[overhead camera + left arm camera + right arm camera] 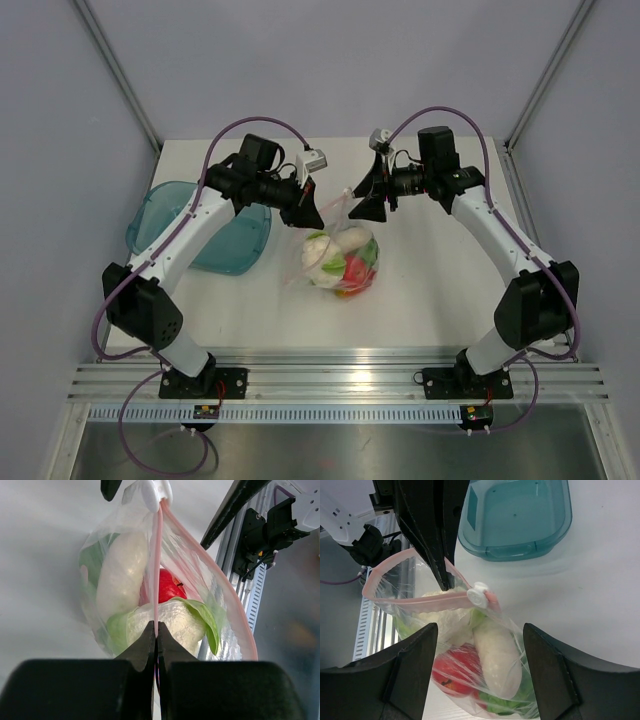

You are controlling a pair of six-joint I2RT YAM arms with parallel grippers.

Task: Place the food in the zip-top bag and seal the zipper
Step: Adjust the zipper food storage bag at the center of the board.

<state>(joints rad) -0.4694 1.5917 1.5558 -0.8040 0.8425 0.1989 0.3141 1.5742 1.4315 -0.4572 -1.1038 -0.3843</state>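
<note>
The zip-top bag [341, 262] hangs just above the table centre, filled with the food: a red piece [168, 587], whitish pieces [122, 575] and green leaves [202, 615]. My left gripper [156, 630] is shut on one lip of the pink zipper [158, 565]. The other lip [220, 580] bows away, so the mouth gapes. A white slider [479, 596] sits at the zipper's end nearest my right gripper [480, 630]. That gripper is open and hovers just short of the slider, with the bag [495, 665] showing between its fingers. In the top view it [366, 206] faces the left gripper [309, 214].
The teal translucent bowl [190, 215] sits empty at the left of the white table, behind the left arm; it also shows in the right wrist view [530, 510]. Grey walls close in both sides and the back. An aluminium rail [340, 375] runs along the near edge.
</note>
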